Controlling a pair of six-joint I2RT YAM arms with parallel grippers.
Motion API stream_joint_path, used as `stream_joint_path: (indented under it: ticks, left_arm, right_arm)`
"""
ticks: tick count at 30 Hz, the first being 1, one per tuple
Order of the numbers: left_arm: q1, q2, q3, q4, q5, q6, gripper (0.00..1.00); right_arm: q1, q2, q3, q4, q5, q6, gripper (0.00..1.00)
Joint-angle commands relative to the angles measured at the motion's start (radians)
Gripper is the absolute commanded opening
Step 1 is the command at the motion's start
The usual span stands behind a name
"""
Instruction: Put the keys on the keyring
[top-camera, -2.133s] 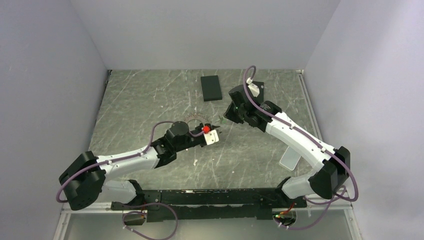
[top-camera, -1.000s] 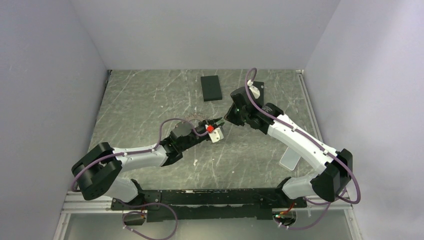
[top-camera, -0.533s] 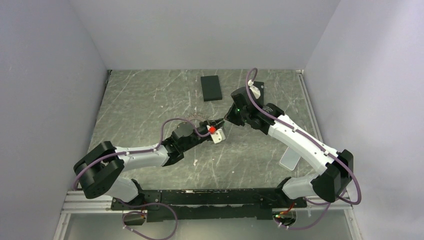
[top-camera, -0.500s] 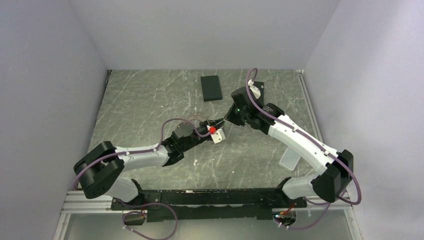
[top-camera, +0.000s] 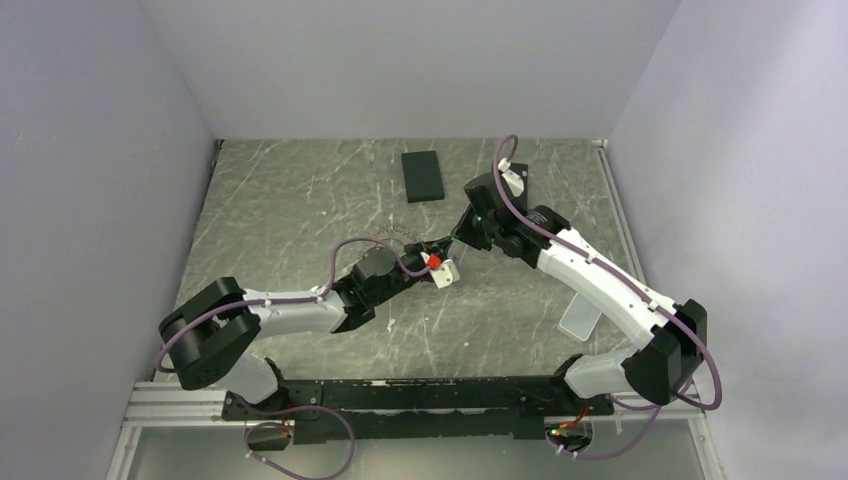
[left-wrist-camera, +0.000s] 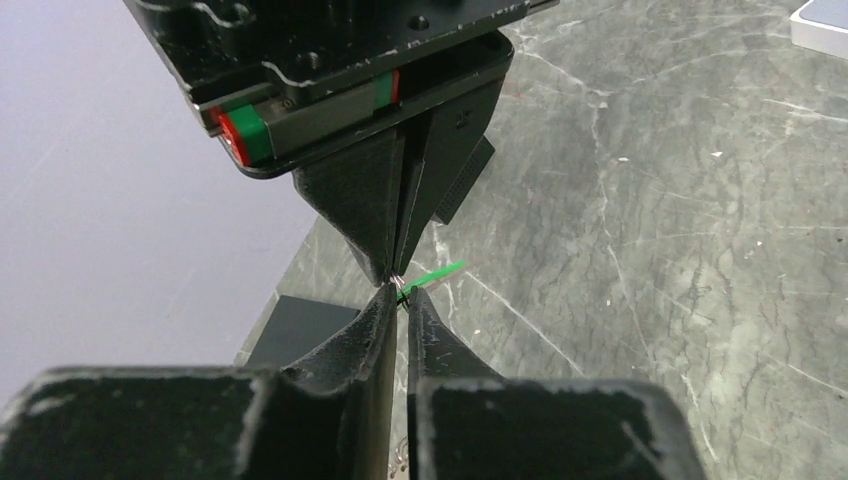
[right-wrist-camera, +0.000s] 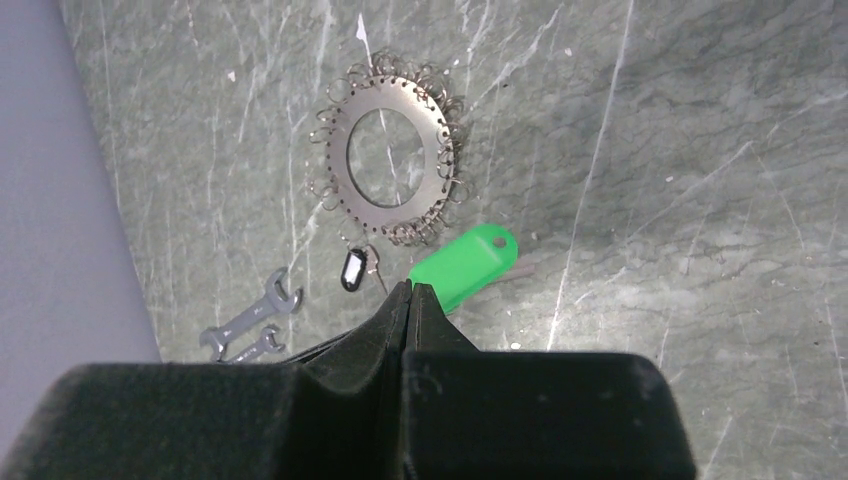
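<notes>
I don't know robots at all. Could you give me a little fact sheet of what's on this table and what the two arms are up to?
table: grey-green marbled slab
keyring: toothed metal ring, lying flat, small wire loops round its edge
green key tag: up at the gripper tips, off the table
small wrenches: two, lying side by side
black box: flat, at the far side
left end effector: fingers nearly together, thin gap
right end effector: shut, tip to tip with the left one
held: metal glint between the tips, too small to tell

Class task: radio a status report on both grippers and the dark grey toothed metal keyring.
Right gripper shut. Left gripper nearly shut, tips meeting right's. Keyring lies flat, untouched. Green plastic key tag at their tips.
</notes>
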Motion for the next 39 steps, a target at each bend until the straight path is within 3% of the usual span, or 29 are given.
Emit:
stream_joint_path:
  ticks: [1, 5, 8, 14, 18, 19, 20, 21, 23, 26, 29, 31, 36, 39]
  left_arm:
    - [-0.014, 0.023, 0.032, 0.110, -0.068, 0.026, 0.09]
    - [-0.017, 0.030, 0.037, 0.119, -0.084, 0.020, 0.07]
    - [-0.019, 0.030, 0.042, 0.109, -0.092, 0.017, 0.00]
    - [-0.020, -0.002, 0.031, 0.087, -0.092, 0.000, 0.00]
    - [-0.020, -0.054, 0.032, -0.022, -0.013, -0.023, 0.00]
    - [-0.020, -0.068, 0.032, -0.053, 0.005, -0.031, 0.00]
    - [-0.021, -0.085, 0.028, -0.072, 0.020, -0.039, 0.00]
    - [-0.020, -0.104, 0.021, -0.086, 0.033, -0.048, 0.00]
    - [-0.020, -0.148, 0.003, -0.107, 0.051, -0.067, 0.00]
    - [-0.020, -0.229, -0.012, -0.175, 0.066, -0.093, 0.00]
    - [-0.021, -0.339, -0.025, -0.270, 0.086, -0.124, 0.00]
    - [-0.020, -0.413, -0.030, -0.347, 0.103, -0.146, 0.00]
    - [-0.020, -0.606, -0.014, -0.596, 0.085, -0.211, 0.00]
    - [-0.019, -0.723, 0.002, -0.726, 0.061, -0.301, 0.00]
  right_arm:
    - [0.006, -0.034, 0.000, 0.039, -0.023, -0.006, 0.00]
    - [0.009, -0.033, -0.004, 0.044, -0.023, -0.007, 0.00]
    - [0.011, -0.033, -0.005, 0.045, -0.020, -0.007, 0.00]
    - [0.014, -0.038, -0.022, 0.068, -0.023, -0.016, 0.00]
    - [0.014, -0.042, -0.036, 0.116, -0.040, -0.061, 0.02]
    - [0.013, -0.045, -0.038, 0.129, -0.046, -0.080, 0.08]
    - [0.013, -0.046, -0.038, 0.146, -0.059, -0.110, 0.29]
    - [0.012, -0.048, -0.037, 0.157, -0.070, -0.138, 0.42]
    - [0.012, -0.054, -0.035, 0.168, -0.078, -0.174, 0.58]
    - [0.011, -0.069, -0.047, 0.211, -0.065, -0.224, 0.75]
    - [0.011, -0.085, -0.088, 0.318, -0.082, -0.289, 0.83]
    - [0.011, -0.098, -0.137, 0.419, -0.070, -0.331, 0.95]
    - [0.009, -0.155, -0.224, 0.621, -0.053, -0.527, 0.92]
    - [-0.005, -0.210, -0.262, 0.722, -0.166, -0.626, 0.92]
